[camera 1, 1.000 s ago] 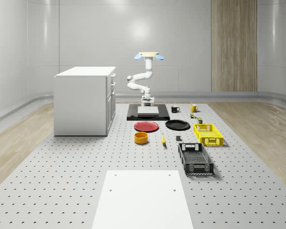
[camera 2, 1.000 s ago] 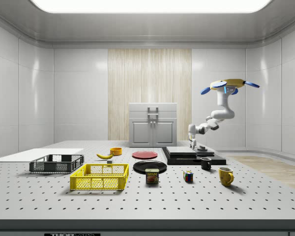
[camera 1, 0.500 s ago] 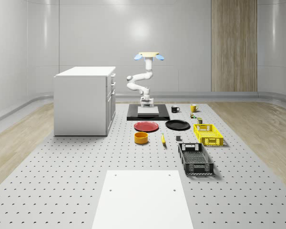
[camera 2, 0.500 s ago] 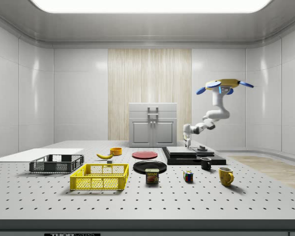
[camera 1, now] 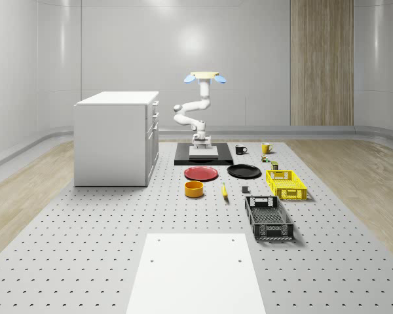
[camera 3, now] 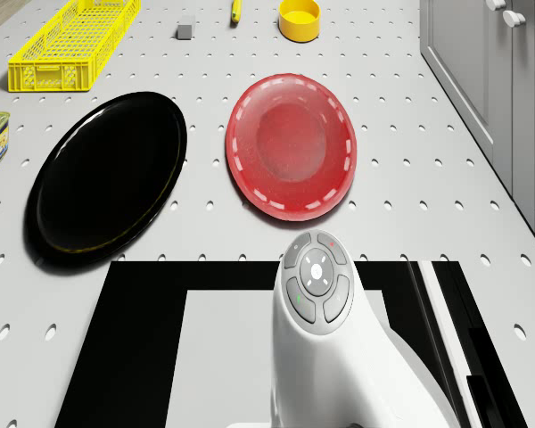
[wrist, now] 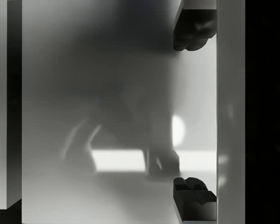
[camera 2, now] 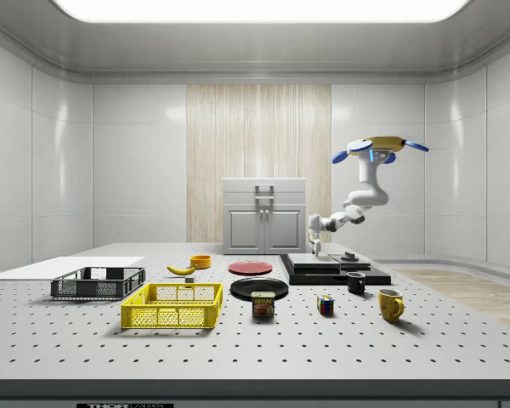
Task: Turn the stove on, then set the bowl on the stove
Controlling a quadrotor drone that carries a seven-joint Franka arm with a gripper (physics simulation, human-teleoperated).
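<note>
Wide-open end effector (wrist: 194,112), dark fingertips (wrist: 194,29) well apart, closed on nothing. Pointed down, low over the pale top of the stove (wrist: 107,70); no telling whether touching. In the side view, end effector (camera 2: 315,248) at the end of the bent white arm, over the left part of the stove (camera 2: 306,274). In the whole-scene view, end effector (camera 1: 202,140) above the stove (camera 1: 183,160), with black base and light plate.

Drone (camera 2: 379,149) hovering in the air, high over the side view's right part of the stove; in the whole-scene view, drone (camera 1: 204,76) above the stove's far side.

Yellow bowl (camera 1: 194,189) upright on the desk (camera 1: 85,229), well apart from the stove, nearer the whole-scene camera, beyond the red plate (camera 1: 202,173). Same bowl (camera 3: 300,20) past the red plate (camera 3: 291,147) in the drone view, and bowl (camera 2: 201,261) by the banana (camera 2: 181,269) in the side view.

Black plate (camera 1: 243,171) beside the red one, toward the whole-scene view's right. Yellow crate (camera 1: 286,184) further right; black crate (camera 1: 270,230) nearer the camera. Contents of either crate hard to make out. Black mug (camera 1: 240,149) and yellow mug (camera 1: 265,148) right of the stove. White cabinet (camera 1: 114,140) on the whole-scene view's left.
</note>
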